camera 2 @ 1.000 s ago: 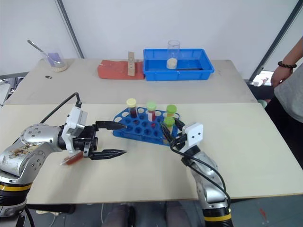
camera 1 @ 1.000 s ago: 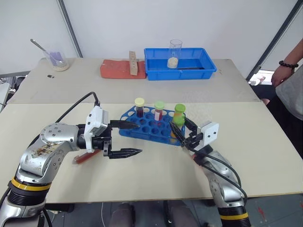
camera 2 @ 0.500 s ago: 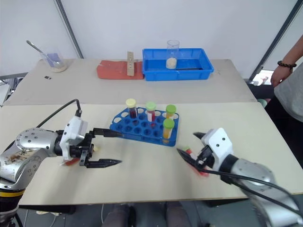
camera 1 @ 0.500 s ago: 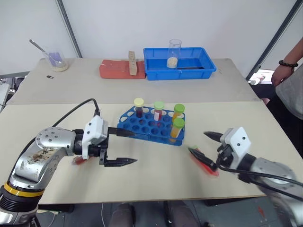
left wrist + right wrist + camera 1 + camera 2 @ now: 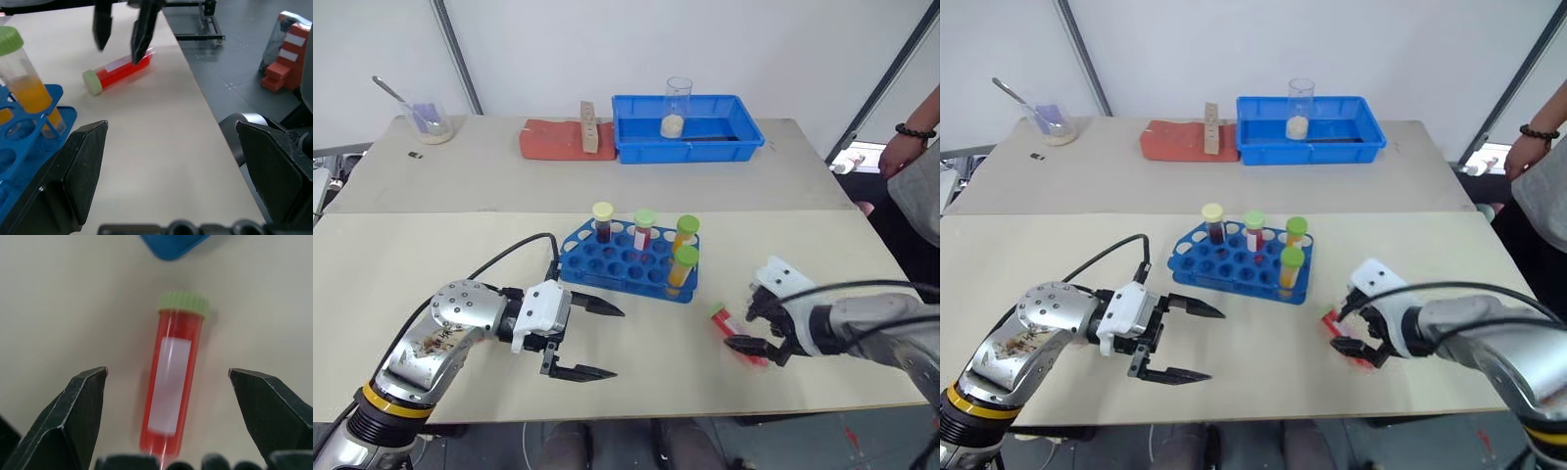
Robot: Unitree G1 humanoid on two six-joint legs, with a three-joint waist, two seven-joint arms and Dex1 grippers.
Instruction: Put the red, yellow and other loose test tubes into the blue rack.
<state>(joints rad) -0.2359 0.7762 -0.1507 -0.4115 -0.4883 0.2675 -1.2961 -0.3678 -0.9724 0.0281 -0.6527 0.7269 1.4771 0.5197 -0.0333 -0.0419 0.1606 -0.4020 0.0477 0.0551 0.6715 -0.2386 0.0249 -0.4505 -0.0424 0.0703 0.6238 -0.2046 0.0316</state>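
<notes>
**Below the right gripper: red tube lying loose, jaws wide around it**

Right gripper (image 5: 756, 328) is open, pointing down over the red test tube (image 5: 171, 390). Tube lies flat on the desk (image 5: 431, 255), green cap toward the blue rack (image 5: 625, 262), between the fingers, not held. Left gripper (image 5: 591, 340) is open and empty, hovering just off the rack's near-left corner.

Risks, as I judge them:
- Round tube: off-centre closing could roll it or squirt it out, desk edge is near.
- Picked flat, it needs tilting upright before insertion.
- Rack holds four capped tubes, two of them at the end nearest the right gripper; a low approach could clip them.

Blue bin, beaker and red pad sit well beyond, no obstruction.
</notes>
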